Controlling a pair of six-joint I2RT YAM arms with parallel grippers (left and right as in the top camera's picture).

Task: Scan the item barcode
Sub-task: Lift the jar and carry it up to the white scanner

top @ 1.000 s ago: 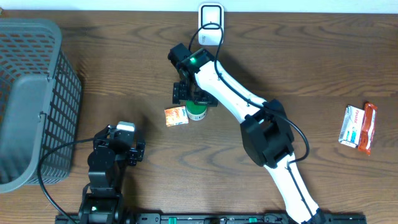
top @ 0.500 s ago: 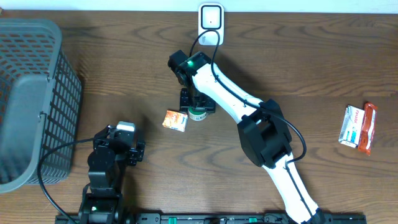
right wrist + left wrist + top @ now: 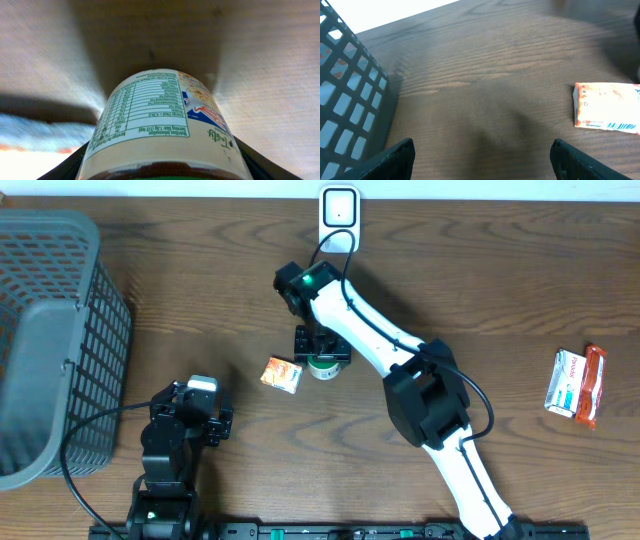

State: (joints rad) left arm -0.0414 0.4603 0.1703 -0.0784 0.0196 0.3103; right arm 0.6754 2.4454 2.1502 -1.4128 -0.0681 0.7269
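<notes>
My right hand [image 3: 322,356] is clamped on the jar [image 3: 160,125]; box [image 3: 283,374] at its 9 o'clock. My left hand [image 3: 487,157] is apart, over the worktop [image 3: 480,270].

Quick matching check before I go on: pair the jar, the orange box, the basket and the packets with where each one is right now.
Things:
1. jar
2. orange box
3. basket
4. packets

Places:
A. far left in the overhead view
B. between the fingers of the right gripper
C. far right in the overhead view
D. lying just left of the jar

Pairs: 1-B, 2-D, 3-A, 4-C
</notes>
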